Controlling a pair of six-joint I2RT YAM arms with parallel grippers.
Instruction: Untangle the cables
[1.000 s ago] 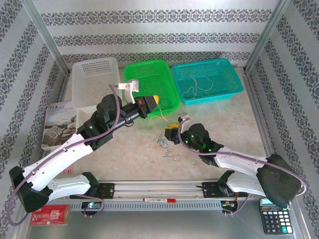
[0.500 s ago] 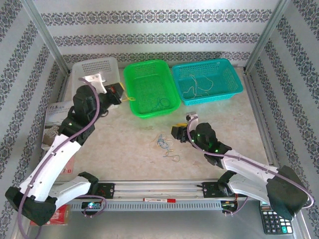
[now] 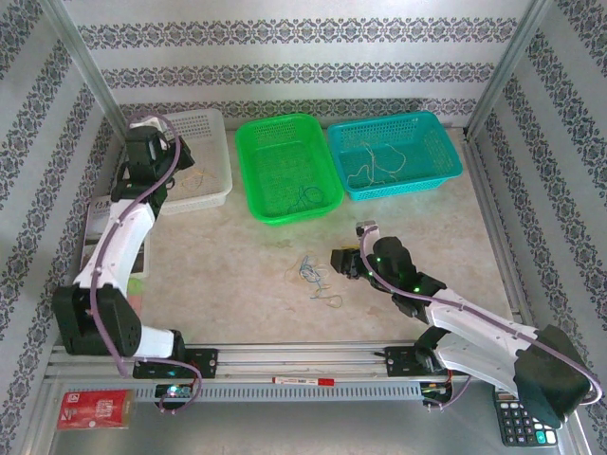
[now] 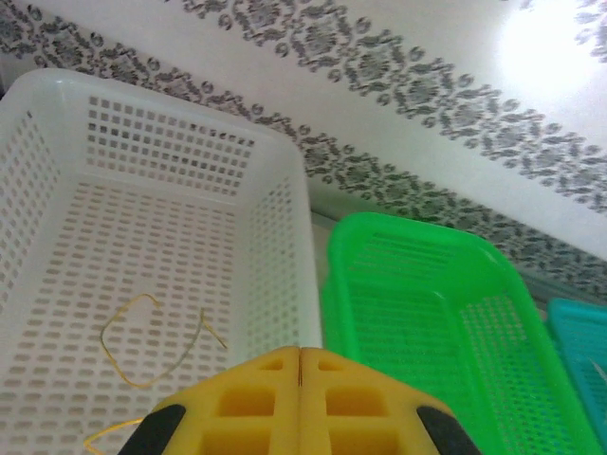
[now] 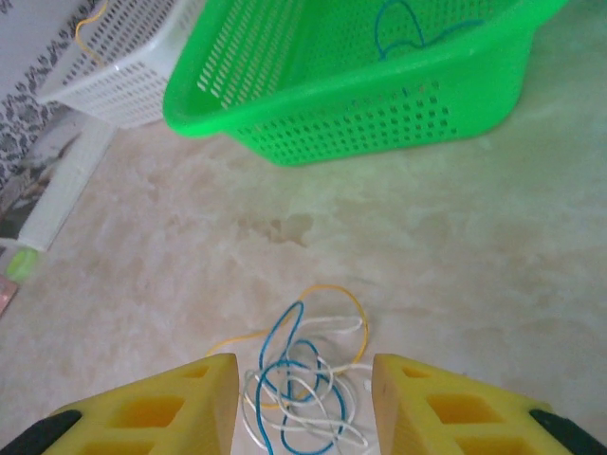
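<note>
Right wrist view: the right pincer (image 5: 303,372) stands spread, gripping nothing, with the tangle of cables (image 5: 299,384) on the table (image 5: 446,265) between its fingertips. Beyond it a blue cable (image 5: 379,33) lies in the green basket (image 5: 379,114). In the left wrist view, the left pincer (image 4: 301,365) is pressed together above the white basket (image 4: 275,227), with a yellow cable (image 4: 122,314) inside, ahead and left of it.
</note>
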